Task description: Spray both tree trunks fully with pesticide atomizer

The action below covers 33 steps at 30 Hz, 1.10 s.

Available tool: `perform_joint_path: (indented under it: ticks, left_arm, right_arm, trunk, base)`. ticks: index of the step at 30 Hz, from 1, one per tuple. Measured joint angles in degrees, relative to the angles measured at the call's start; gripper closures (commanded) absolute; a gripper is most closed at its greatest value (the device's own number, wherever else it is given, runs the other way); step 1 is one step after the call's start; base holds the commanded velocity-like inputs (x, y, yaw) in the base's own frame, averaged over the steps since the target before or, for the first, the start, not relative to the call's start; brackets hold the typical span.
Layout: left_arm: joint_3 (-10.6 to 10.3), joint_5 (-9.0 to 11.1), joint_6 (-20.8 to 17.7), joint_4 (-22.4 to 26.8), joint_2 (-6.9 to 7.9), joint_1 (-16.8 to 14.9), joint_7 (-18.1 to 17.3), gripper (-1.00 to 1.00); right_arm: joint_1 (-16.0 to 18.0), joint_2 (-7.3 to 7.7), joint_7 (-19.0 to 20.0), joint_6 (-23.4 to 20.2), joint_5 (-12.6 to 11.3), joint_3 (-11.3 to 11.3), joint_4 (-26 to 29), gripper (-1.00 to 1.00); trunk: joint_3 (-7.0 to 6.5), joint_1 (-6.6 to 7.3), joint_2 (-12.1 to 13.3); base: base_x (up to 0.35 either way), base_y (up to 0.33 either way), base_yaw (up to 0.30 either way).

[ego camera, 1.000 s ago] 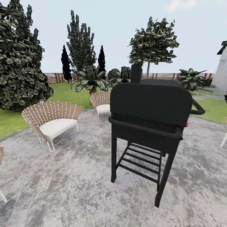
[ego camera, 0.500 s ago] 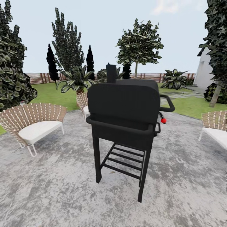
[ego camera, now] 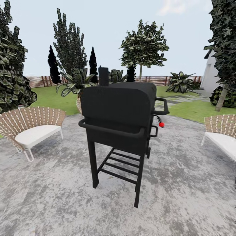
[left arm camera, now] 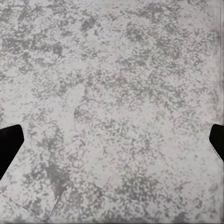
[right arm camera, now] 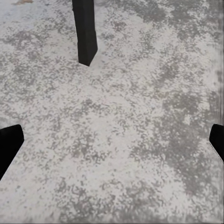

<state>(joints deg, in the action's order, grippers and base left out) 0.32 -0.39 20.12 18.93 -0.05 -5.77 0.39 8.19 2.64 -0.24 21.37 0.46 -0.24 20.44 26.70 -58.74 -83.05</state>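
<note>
The task looks barely begun. The robot stands on a mottled grey stone patio (ego camera: 183, 196), facing a tall black metal barbecue grill on four legs (ego camera: 119, 111) with a red knob (ego camera: 161, 125) at its side. No atomizer can be made out on the patio or the grass, so where it lies cannot be told from here, and nothing has been picked up. Finding it, grasping it and spraying both trunks are all left to do.

The left end effector (left arm camera: 112, 144) hangs over bare patio with its two dark fingertips spread to opposite edges of the wrist view, open and empty. The right end effector (right arm camera: 112, 142) is likewise spread wide and holds nothing; ahead of it stands one black grill leg (right arm camera: 85, 32).

The green grass lawn (ego camera: 193, 109) and brown slatted wooden fence (ego camera: 36, 81) lie beyond the patio, with a white house wall (ego camera: 209, 78) at the right. Woven wicker chairs with white cushions (ego camera: 31, 127) flank the grill. A leaning grey-brown trunk (ego camera: 222, 97) at the far right is cut off by foliage, too little shown to say whether it is one of the trees to spray. The grill hides the ground behind it.
</note>
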Motion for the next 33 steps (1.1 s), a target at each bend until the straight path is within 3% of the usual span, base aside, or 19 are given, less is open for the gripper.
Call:
perform_joint_path:
  ticks: [16,33]
  left_arm:
    - [0.00,-0.08,0.00,0.00,-0.02,0.00,0.01,-1.00]
    - [-0.03,-0.11,0.01,-0.02,-0.01,-0.01,0.01,-1.00]
  right_arm:
    - [-0.03,0.00,0.01,0.06,0.02,0.32,0.08,-1.00]
    - [-0.01,0.00,0.01,0.03,0.01,0.08,0.03,-1.00]
  trunk:
    - [0.00,0.00,0.00]
    - [0.00,0.00,0.00]
  base:
    - [-0.072,-0.268,-0.011]
    - [-0.072,-0.268,-0.249]
